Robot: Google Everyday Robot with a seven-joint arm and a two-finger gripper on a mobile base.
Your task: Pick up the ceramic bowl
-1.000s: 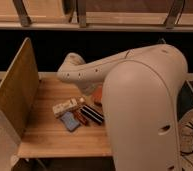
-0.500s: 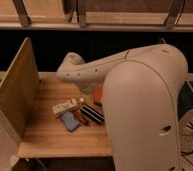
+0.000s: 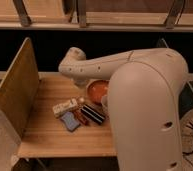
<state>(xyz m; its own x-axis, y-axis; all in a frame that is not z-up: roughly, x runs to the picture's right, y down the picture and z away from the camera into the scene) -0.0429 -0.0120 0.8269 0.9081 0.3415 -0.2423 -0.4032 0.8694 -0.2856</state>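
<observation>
The ceramic bowl [image 3: 97, 90] is shallow, round and orange-red. It sits on the wooden table [image 3: 60, 137] toward the back right, and its right side is hidden behind my white arm [image 3: 140, 105]. The arm bends at a rounded joint [image 3: 72, 62] above the table's back and turns down toward the bowl. The gripper [image 3: 84, 85] hangs just under that joint, at the bowl's left rim. A small pale cup [image 3: 104, 103] peeks out beside the arm, just in front of the bowl.
A pale box [image 3: 65, 106], a blue sponge [image 3: 70, 121], a reddish-brown packet [image 3: 80, 116] and a dark bar [image 3: 93, 114] lie together mid-table. A tall wooden panel [image 3: 12, 92] walls the table's left side. Dark shelving runs behind.
</observation>
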